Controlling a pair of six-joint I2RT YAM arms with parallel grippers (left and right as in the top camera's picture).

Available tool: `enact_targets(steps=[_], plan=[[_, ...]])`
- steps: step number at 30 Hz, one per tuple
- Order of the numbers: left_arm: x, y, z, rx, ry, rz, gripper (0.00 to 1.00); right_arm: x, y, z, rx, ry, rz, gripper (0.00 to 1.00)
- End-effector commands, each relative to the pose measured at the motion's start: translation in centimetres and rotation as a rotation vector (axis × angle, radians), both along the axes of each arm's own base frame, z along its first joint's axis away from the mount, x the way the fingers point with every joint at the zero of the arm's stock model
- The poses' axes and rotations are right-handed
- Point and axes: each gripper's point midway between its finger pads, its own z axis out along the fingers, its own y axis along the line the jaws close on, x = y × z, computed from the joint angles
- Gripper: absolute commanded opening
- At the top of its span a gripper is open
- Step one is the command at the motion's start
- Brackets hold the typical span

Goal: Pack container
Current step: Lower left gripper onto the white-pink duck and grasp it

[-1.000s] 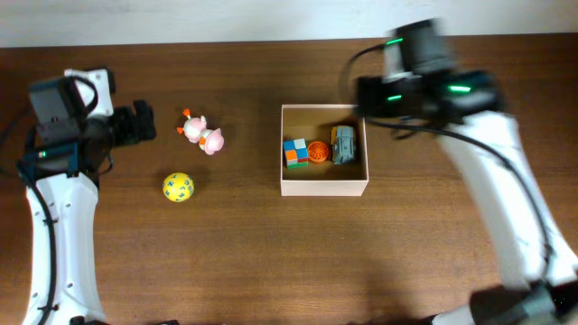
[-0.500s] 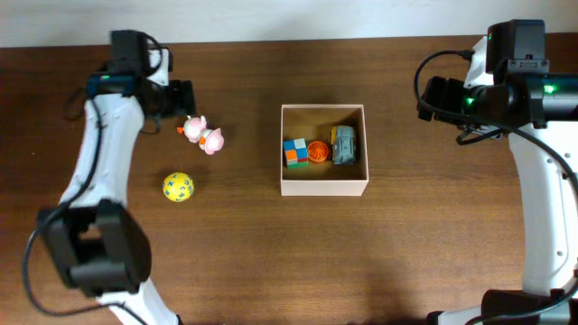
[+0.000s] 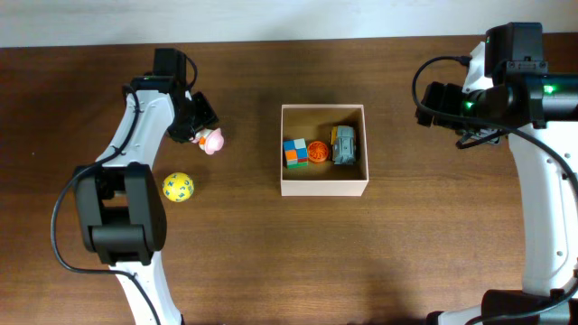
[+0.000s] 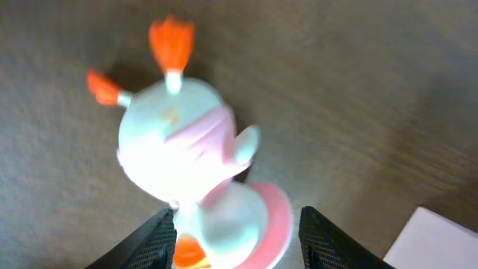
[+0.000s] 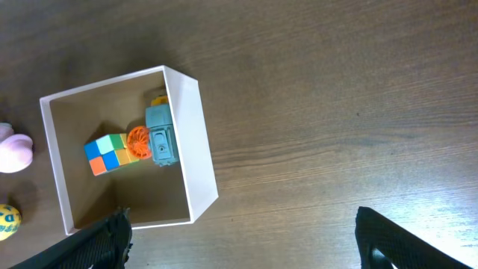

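Nearest the front edge of the dark brown wooden table (image 3: 271,262), a small yellow ball with blue markings (image 3: 178,187) lay alone, toward the left. Beyond it and nearer the middle stood the square, shallow, white-walled container (image 3: 323,188) with its tan cardboard inside, open at the top. Along its middle sat three toys in a row: a multicoloured cube (image 3: 295,152) at the left, an orange round toy (image 3: 317,152) just beside it, and a grey-blue toy vehicle (image 3: 343,144) against the right wall.

Farther back on the left, well apart from the container, a white and pink duck-like toy with orange feet (image 4: 198,172) lay on the wood. The left gripper (image 4: 239,243) hung low over it, fingers about half open with the toy's lower end between them; whether they touched it could not be told.

Farthest back, to the right of the container, the right gripper (image 5: 243,224) hovered above bare table, fingers wide apart and holding nothing.
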Motion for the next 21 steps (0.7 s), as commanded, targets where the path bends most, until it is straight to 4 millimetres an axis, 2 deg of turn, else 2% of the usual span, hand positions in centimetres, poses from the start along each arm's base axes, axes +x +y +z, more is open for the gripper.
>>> enact_targets(steps=[1,5,11,13,16,18,21], plan=[[0.0,0.0,-0.3,-0.013,0.027,0.071,0.56,-0.1,0.0,-0.2,-0.002,0.006,0.007,0.89],[-0.4,0.5,-1.1,0.015,0.055,0.086,0.56,-0.1,0.0,-0.2,-0.001,0.006,0.007,0.87],[-0.9,0.0,-3.8,0.014,0.116,0.083,0.55,-0.1,0.0,-0.2,-0.001,0.007,0.007,0.85],[-1.2,-0.3,-4.7,0.016,0.137,0.075,0.48,-0.1,0.0,-0.2,-0.001,0.007,0.007,0.84],[-1.1,-0.8,-5.1,0.019,0.133,0.029,0.26,-0.1,0.0,-0.2,-0.001,0.007,0.007,0.82],[-0.7,-0.9,-4.7,0.025,0.111,-0.011,0.16,-0.1,0.0,-0.2,-0.002,0.007,0.007,0.83],[0.4,-0.9,-3.3,0.042,0.072,-0.092,0.09,-0.1,0.0,-0.2,-0.004,0.006,0.012,0.83]])
